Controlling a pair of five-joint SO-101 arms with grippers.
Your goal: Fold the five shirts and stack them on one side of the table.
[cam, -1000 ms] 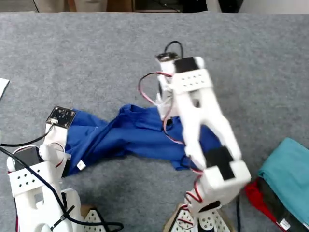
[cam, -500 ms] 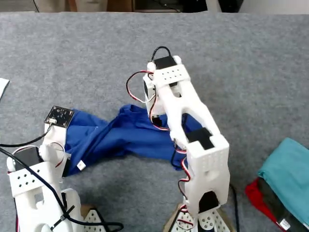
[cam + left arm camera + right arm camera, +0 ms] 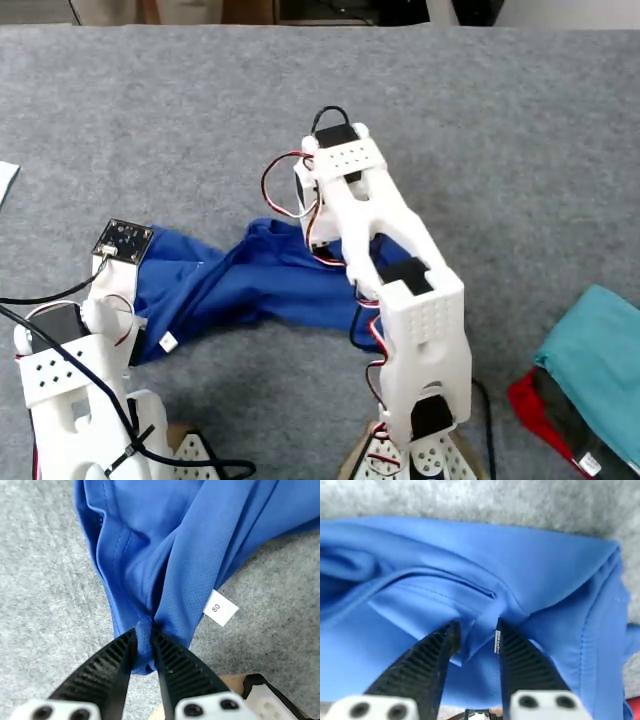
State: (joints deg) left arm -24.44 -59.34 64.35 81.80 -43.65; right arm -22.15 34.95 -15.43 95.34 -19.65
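At the near edge of the grey desk (image 3: 150, 120), the left gripper (image 3: 143, 634) is clenched on the blue shirt (image 3: 165, 540) — a bunched edge of the cloth is pinched tight between its ribbed fingers. A small white tag (image 3: 220, 608) hangs off the shirt just beside that hold. To the right, also near the front edge, a teal shirt (image 3: 600, 350) lies on top of a red garment (image 3: 540, 405), well apart from the blue one. Farther in, the blue shirt stretches crumpled across the middle of the desk. The right gripper (image 3: 476, 629) is still part open over its far right part — a raised fold near a stitched seam sits between the fingers, touching both.
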